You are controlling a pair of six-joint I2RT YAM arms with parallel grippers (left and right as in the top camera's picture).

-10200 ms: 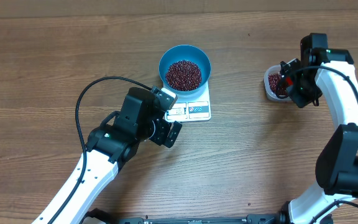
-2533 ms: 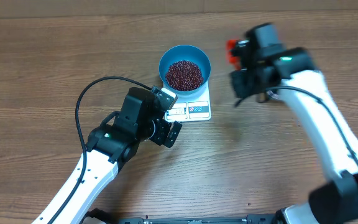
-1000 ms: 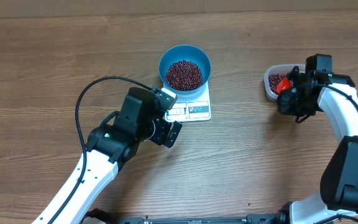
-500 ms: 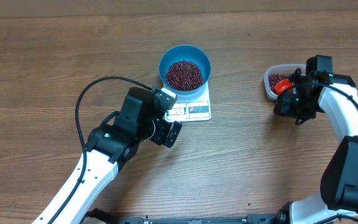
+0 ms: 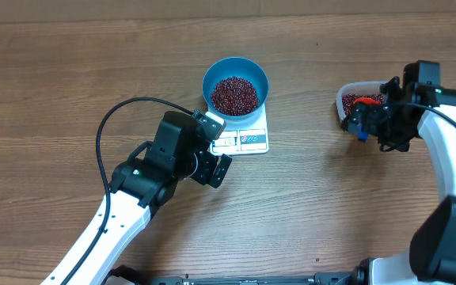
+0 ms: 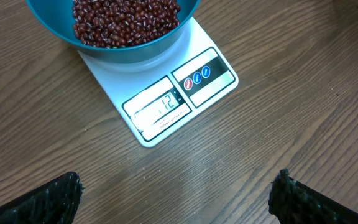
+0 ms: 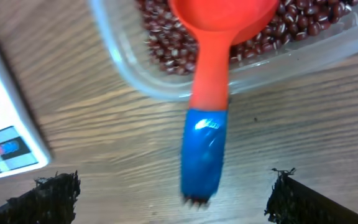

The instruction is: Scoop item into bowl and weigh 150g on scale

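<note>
The blue bowl (image 5: 235, 85) (image 6: 166, 40) stands on the white scale (image 5: 252, 139) (image 6: 179, 102), and dark red-brown beans (image 5: 233, 94) (image 6: 123, 15) fill it. The scale's display shows digits. My left gripper (image 5: 214, 150) (image 6: 176, 193) hovers open over the wood just in front of the scale, holding nothing. My right gripper (image 5: 368, 120) (image 7: 173, 190) is open beside a clear tub (image 5: 343, 103) (image 7: 135, 71) of beans (image 7: 166, 43). A red scoop with a blue handle (image 5: 360, 127) (image 7: 202, 149) rests with its cup in the tub. The handle sticks out between my spread right fingers, touching neither.
A black cable (image 5: 113, 119) loops over the table by the left arm. A corner of the scale (image 7: 5, 146) shows at the left of the right wrist view. Bare wooden tabletop (image 5: 307, 206) lies between the scale and the tub.
The right gripper has opened and let go of the scoop, which now rests in the tub with its handle hanging out. The right arm shifted slightly. The left arm has not moved.
</note>
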